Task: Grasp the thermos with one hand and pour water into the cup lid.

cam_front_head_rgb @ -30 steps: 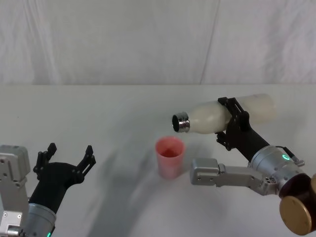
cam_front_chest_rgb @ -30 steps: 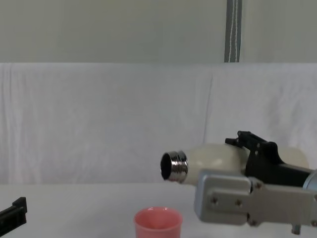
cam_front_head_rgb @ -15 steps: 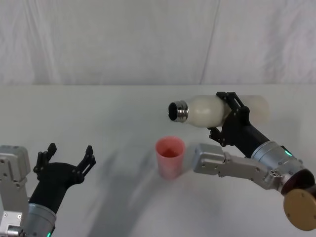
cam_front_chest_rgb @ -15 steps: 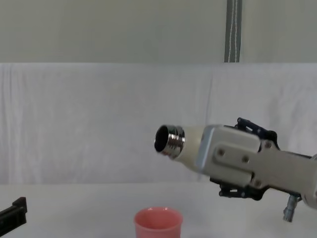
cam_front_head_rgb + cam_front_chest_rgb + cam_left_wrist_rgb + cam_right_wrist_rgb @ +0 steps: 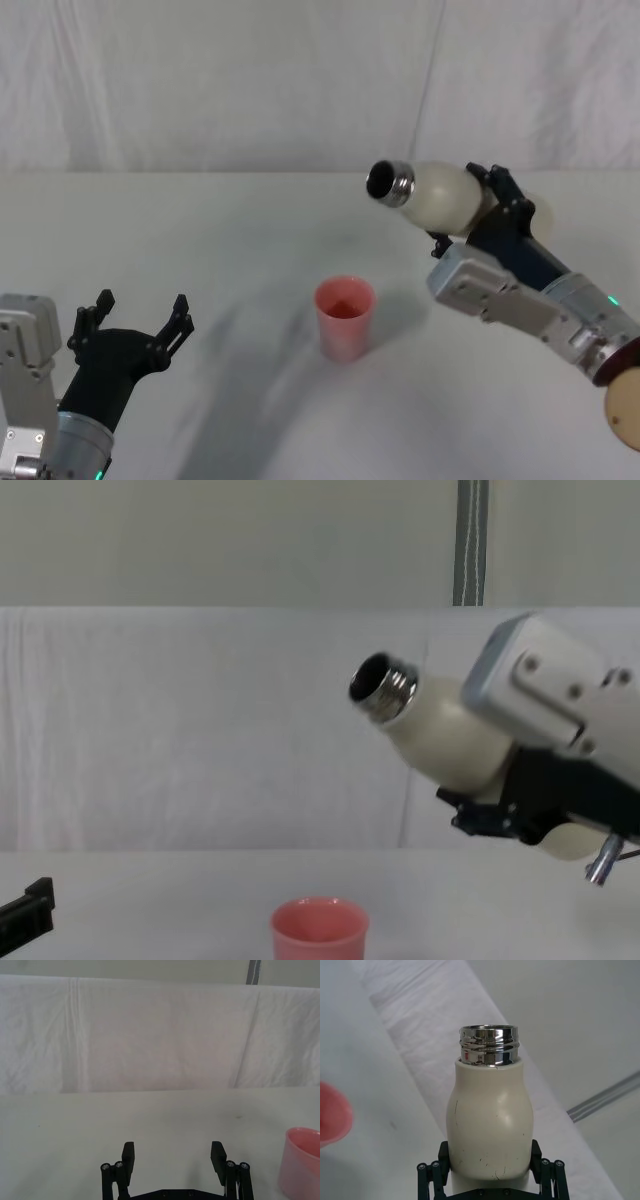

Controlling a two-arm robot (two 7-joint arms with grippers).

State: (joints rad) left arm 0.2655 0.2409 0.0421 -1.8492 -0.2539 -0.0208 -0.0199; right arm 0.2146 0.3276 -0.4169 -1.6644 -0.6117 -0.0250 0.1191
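Note:
The cream-white thermos (image 5: 440, 195) hangs in the air to the right of and above the pink cup lid (image 5: 345, 318), its steel neck tilted up toward the left. My right gripper (image 5: 492, 205) is shut on the thermos body (image 5: 490, 1120); in the chest view the thermos (image 5: 445, 735) sits high, with the cup lid (image 5: 319, 932) below and to its left on the table. The cup lid's edge (image 5: 301, 1162) also shows in the left wrist view. At the near left, low over the table, my left gripper (image 5: 137, 315) rests open with nothing between its fingers (image 5: 129, 1156).
A white cloth hangs as a backdrop behind the table. A grey vertical strip (image 5: 469, 542) stands on the wall behind.
My right arm has lifted the thermos and swung it to the right, tipping its neck from roughly level over the cup lid to angled upward. The left arm has not moved.

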